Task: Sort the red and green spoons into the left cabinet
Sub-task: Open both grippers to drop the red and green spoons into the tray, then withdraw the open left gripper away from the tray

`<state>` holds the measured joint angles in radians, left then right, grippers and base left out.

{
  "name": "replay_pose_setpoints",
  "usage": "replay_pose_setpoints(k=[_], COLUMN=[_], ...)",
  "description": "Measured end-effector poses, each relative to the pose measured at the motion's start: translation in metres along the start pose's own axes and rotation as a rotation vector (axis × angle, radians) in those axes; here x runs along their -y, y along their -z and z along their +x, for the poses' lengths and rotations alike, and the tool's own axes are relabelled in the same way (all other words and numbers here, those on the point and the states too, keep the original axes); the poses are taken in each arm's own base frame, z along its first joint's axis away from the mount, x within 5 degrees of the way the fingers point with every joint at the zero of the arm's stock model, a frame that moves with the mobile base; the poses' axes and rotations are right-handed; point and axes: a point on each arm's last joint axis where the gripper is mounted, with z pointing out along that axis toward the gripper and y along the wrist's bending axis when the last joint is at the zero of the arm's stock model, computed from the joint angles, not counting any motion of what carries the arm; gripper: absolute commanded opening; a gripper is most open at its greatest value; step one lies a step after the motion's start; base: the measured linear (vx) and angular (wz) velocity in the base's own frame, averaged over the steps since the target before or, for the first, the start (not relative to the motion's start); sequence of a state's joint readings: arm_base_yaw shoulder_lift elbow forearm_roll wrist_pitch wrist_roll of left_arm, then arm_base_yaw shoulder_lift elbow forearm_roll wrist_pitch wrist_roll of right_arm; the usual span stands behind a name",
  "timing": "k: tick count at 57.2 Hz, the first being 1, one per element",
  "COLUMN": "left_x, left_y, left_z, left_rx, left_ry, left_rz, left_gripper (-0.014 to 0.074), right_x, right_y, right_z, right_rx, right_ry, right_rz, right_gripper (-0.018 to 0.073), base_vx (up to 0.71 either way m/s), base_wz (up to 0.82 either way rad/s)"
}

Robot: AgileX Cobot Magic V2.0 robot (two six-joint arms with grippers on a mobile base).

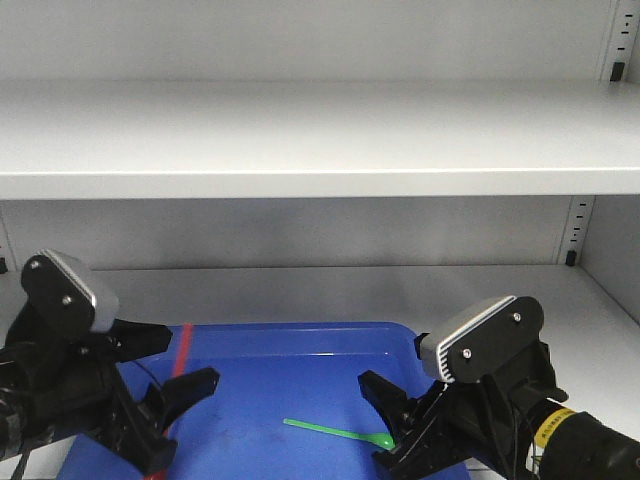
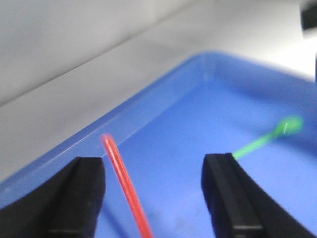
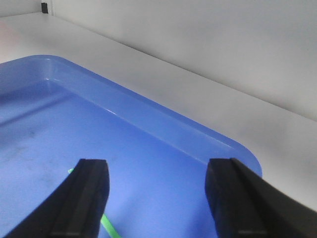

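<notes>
I have both arms low over the blue tray (image 1: 300,345), which sits on the lower shelf of the grey cabinet (image 1: 320,140); my left gripper (image 1: 165,400) is spread wide, the red spoon (image 2: 124,183) rising between its fingers with its handle leaning on the tray's rim; my right gripper (image 1: 385,420) is also spread, holding nothing; the green spoon (image 1: 340,433) lies flat on the tray floor, just beside the right fingertips.
</notes>
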<state>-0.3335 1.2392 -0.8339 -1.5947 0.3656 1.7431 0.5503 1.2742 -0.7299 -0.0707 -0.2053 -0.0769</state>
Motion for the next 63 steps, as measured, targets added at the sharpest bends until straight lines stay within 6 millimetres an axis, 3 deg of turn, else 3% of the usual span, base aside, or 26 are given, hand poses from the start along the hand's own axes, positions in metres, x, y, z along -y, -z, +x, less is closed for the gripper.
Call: replay_pose_setpoints(k=[8, 15, 63], left_x=[-0.0008, 0.0006, 0.0008], left_y=[0.0001, 0.0001, 0.0001], left_z=[-0.0031, -0.0038, -0.0039], left_rx=[0.035, 0.04, 0.041], left_ry=[0.298, 0.412, 0.432], left_rz=[-0.003, 0.015, 0.018], left_gripper=[0.0493, 0.0493, 0.0493], right_x=[0.0, 0.0, -0.0001], right_y=[0.0, 0.0, 0.0], right_z=[0.0001, 0.0001, 0.001], right_rx=[-0.001, -0.001, -0.011], right_ry=[0.0, 0.0, 0.0], right_rz=[0.0, 0.0, -0.001], right_gripper=[0.0487, 0.0487, 0.0487], base_vx=[0.0, 0.0, 0.0], base_wz=[0.0, 0.0, 0.0])
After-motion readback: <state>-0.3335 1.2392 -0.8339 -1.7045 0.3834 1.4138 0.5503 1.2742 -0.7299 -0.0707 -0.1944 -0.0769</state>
